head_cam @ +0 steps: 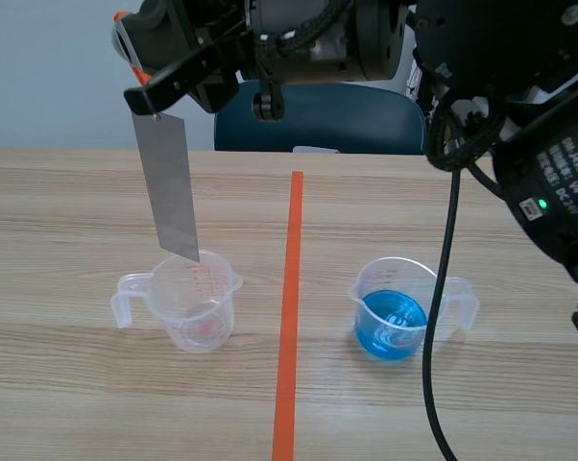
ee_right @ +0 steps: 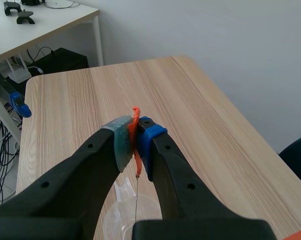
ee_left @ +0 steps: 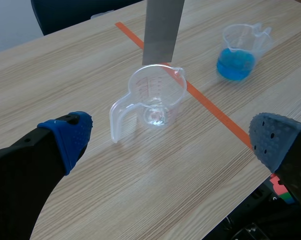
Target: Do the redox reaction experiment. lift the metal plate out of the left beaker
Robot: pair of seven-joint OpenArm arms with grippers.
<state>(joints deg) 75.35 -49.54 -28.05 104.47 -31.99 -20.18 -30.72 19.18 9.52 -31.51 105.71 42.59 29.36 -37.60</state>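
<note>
A grey metal plate (head_cam: 169, 182) hangs slightly tilted over the clear left beaker (head_cam: 195, 300), its lower corner about level with the rim. My right gripper (head_cam: 155, 101) reaches across from the right and is shut on an orange tab at the plate's top edge. In the right wrist view the right gripper (ee_right: 135, 137) pinches an orange tab (ee_right: 135, 122), with the plate (ee_right: 137, 195) edge-on below it above the beaker (ee_right: 123, 212). My left gripper (ee_left: 173, 135) stands open, short of the beaker (ee_left: 155, 97), and the plate (ee_left: 163, 27) hangs above that.
A second beaker (head_cam: 395, 307) with blue liquid stands right of the orange tape line (head_cam: 291, 317); it also shows as the blue beaker (ee_left: 238, 52) in the left wrist view. A dark blue chair (head_cam: 318, 120) is behind the table. A black cable (head_cam: 441, 288) hangs by the blue beaker.
</note>
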